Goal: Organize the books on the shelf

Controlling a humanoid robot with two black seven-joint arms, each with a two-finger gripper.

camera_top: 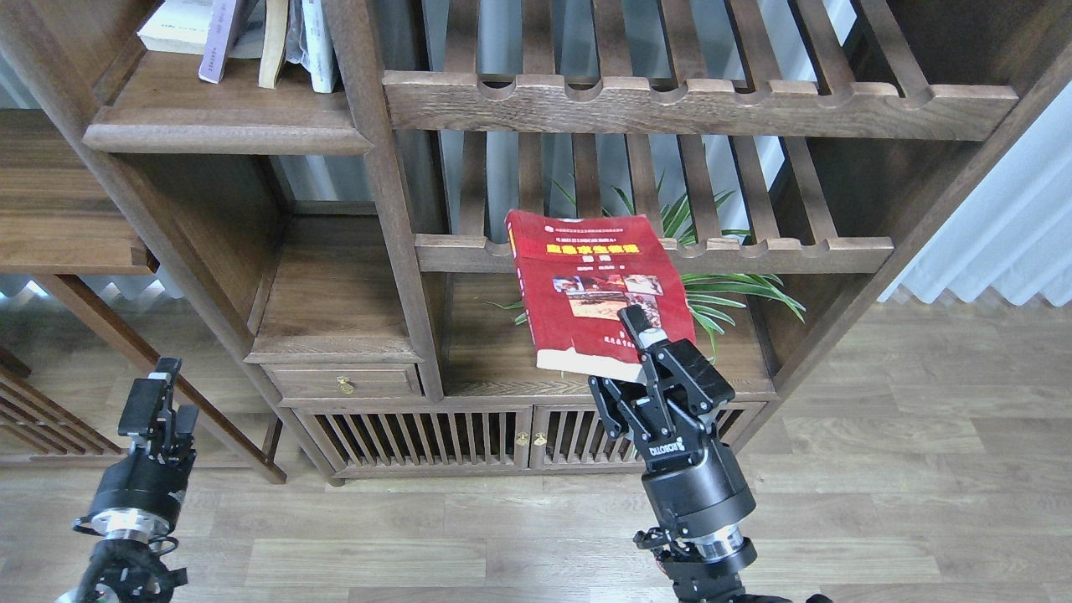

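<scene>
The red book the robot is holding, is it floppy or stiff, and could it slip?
The red book looks like a thick paperback, so probably fairly stiff but a bit bendy. The right hand pinches only its lower corner, so it may sag or twist. Its cover looks glossy, so it could slip.

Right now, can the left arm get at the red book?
Probably not yet. The left gripper hangs low at far left, and the cabinet post stands between it and the red book, which the right gripper already holds.
</scene>
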